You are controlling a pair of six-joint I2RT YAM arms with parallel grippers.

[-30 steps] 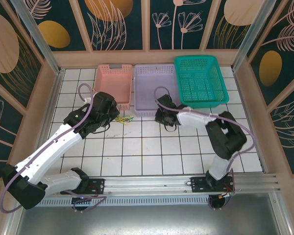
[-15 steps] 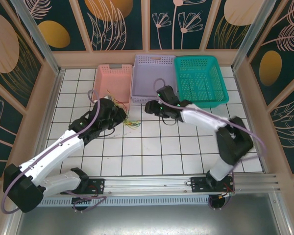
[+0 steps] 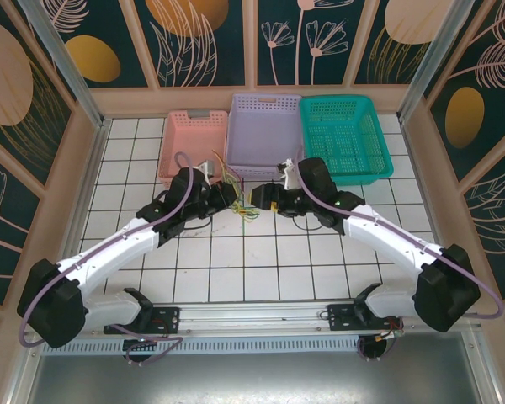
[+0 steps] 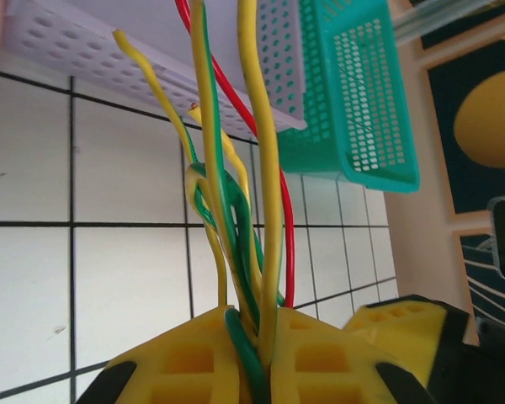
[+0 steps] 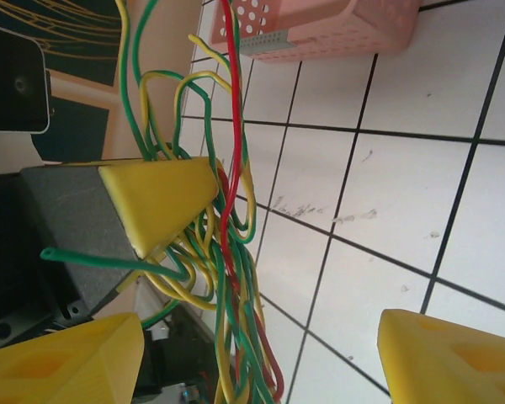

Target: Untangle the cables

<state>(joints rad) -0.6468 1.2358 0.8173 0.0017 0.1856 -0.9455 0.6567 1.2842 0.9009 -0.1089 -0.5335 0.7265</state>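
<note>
The cables are a tangled bunch of yellow, green and red wires, held up between the two grippers near the middle of the tiled floor. My left gripper is shut on the bunch. In the left wrist view the yellow and green strands run out from between its closed yellow fingers. My right gripper faces it from the right, open. In the right wrist view its gripper stands wide, and the cables hang between its fingers nearer the left one, with no visible contact.
Three baskets stand in a row at the back: pink, lilac and teal. The lilac basket's front edge is just behind the raised cables. White tiled floor lies in front of both grippers.
My left gripper has carried the cables rightward toward the centre. The right gripper has swung left to meet it and its jaws have opened.
</note>
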